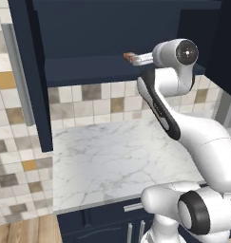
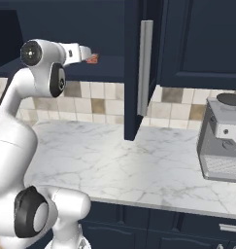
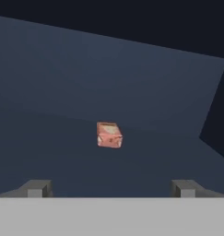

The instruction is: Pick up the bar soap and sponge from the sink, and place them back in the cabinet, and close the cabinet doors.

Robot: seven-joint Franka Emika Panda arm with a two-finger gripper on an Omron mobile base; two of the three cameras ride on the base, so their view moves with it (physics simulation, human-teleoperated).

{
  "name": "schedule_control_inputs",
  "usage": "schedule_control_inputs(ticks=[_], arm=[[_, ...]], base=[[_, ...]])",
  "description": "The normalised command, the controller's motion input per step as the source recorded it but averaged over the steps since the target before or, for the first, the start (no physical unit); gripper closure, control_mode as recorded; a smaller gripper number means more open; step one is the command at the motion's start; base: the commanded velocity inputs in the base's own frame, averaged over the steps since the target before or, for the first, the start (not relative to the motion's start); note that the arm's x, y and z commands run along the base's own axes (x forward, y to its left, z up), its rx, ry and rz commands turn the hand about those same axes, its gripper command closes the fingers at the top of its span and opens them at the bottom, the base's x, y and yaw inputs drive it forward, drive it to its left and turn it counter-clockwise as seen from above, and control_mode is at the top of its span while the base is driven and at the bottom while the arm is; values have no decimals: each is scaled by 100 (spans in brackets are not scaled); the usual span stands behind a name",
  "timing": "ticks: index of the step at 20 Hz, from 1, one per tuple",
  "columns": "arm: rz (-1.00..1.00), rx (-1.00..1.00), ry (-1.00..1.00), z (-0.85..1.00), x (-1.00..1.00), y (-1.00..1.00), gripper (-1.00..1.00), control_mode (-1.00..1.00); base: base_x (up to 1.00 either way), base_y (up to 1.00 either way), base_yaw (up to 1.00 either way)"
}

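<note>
While the white arm reaches up into the open navy cabinet (image 1: 88, 42), the bar soap (image 3: 109, 134) lies on the cabinet's shelf (image 3: 62, 156), a small orange-red block with a whitish patch on top. Seen from the hand, it sits ahead of the gripper (image 3: 109, 189) and apart from it, roughly centred between the two grey fingers (image 3: 37, 188), which stand spread wide with nothing between them. In the left base view the soap (image 1: 129, 57) shows as a small reddish piece at the back part of the shelf, just past the gripper's tip; in the right base view it (image 2: 92, 59) appears the same way, just beyond the hand.

One cabinet door (image 2: 139, 68) hangs open, its edge and long silver bar handle facing the right base camera. Below lies a marble bench (image 1: 112, 161) backed by tiled wall, and a grey appliance (image 2: 221, 141) stands at the bench's right end. The sink and the sponge are not something these views let me place.

As a judgement: the soap looks light, rigid and flat, so it should neither crush nor bend, but its smooth faces would likely be slippery. If it had to be taken up again, the fingers would best close across its narrower width, on the two opposite side faces near the middle, low enough to avoid it squirting out. It appears already set down, so the soap part of the task seems done.
</note>
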Motion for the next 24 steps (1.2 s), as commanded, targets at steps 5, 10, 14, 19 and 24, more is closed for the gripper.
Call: schedule_control_inputs(ticks=[5, 10, 14, 19, 24], arm=[[-5, 5, 7, 9, -71, -5, -100, -100], [-3, 5, 7, 5, -69, -8, -100, -100], [-2, 5, 9, 4, -72, -8, -100, -100], [-2, 1, 9, 6, -63, -4, -100, -100], [0, 0, 9, 6, -60, 0, -100, -100]], base=[[0, 0, 0], [0, 0, 0], [0, 0, 0], [0, 0, 0], [0, 0, 0]])
